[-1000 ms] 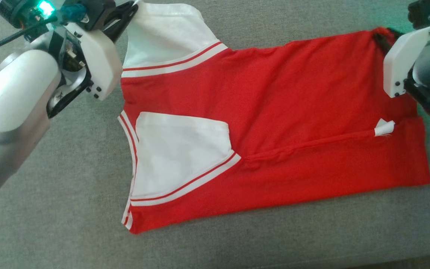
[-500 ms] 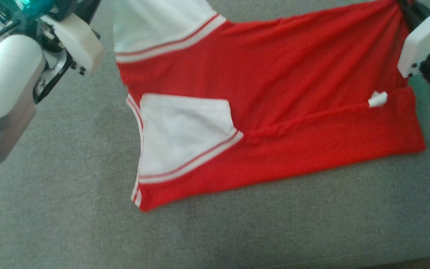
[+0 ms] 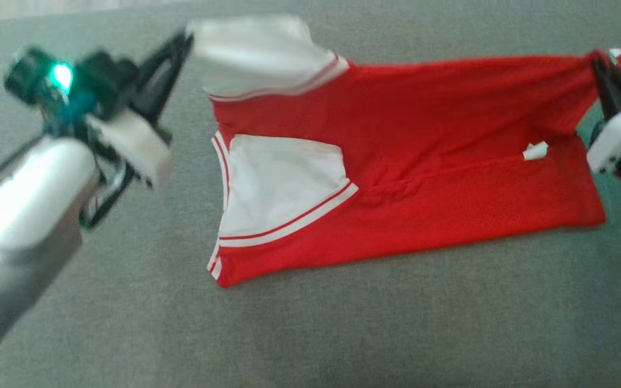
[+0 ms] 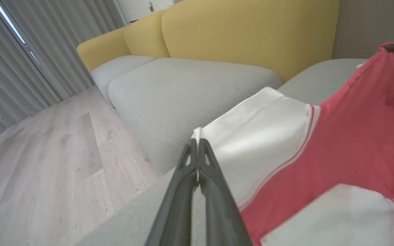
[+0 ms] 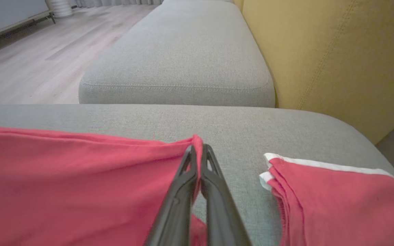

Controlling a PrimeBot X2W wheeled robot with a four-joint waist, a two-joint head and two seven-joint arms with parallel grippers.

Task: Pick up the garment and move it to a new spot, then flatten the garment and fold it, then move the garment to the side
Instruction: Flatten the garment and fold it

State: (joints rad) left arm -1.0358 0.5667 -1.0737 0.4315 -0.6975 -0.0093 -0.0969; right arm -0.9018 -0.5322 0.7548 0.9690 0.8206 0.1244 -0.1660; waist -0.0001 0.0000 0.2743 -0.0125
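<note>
Red-and-white jersey garment (image 3: 407,178) lies on the grey fabric sofa cushion (image 3: 343,334), far edge lifted: left fingers (image 4: 183,191) pinch the white sleeve (image 4: 258,136), right fingers (image 5: 178,205) pinch the red hem corner (image 5: 169,145). Best carry both corners level and taut, toward the near edge.

Counting What Is Here

On the one grey sofa (image 3: 127,323) there are two red shirts: the spread shirt (image 3: 423,161) and the second shirt (image 5: 337,198). There are two grippers: the left gripper (image 4: 198,145) and the right gripper (image 5: 199,146).
</note>
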